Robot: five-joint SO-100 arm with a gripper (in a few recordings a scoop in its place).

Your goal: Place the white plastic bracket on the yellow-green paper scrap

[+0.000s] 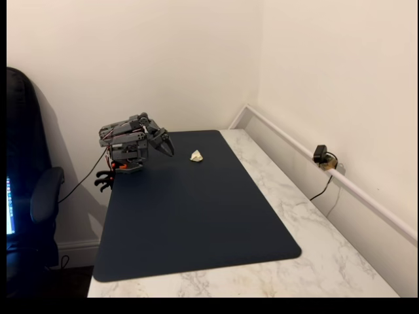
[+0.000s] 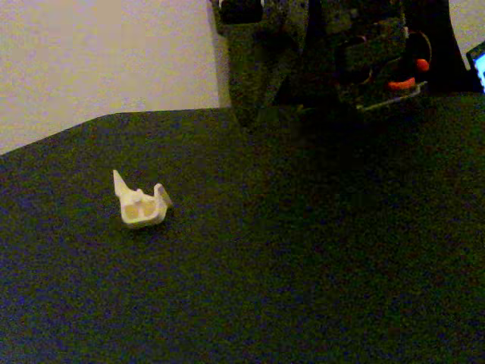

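Both fixed views show me the white plastic bracket (image 1: 196,156) (image 2: 140,204) lying on the dark mat (image 1: 196,216) (image 2: 303,288), near the far end of it. My gripper (image 1: 167,145) is just beside the bracket but not touching it, and it holds nothing. Its dark fingers come to a point and tip down toward the mat, and I cannot tell if they are apart or together. From the low fixed view I see the bracket up close. It is a small cream piece with two prongs sticking up, a thin pointed one on the left and a wider one on the right. Its longer side runs left to right in that view. The mat lies on a white marble table (image 1: 308,216), and the table sits in a corner of pale walls. A small black camera (image 1: 321,156) sits on the white rail along the right wall, and a cable hangs down from it. A black chair (image 1: 29,196) stands on the left by the table. I cannot read any words or labels on anything.
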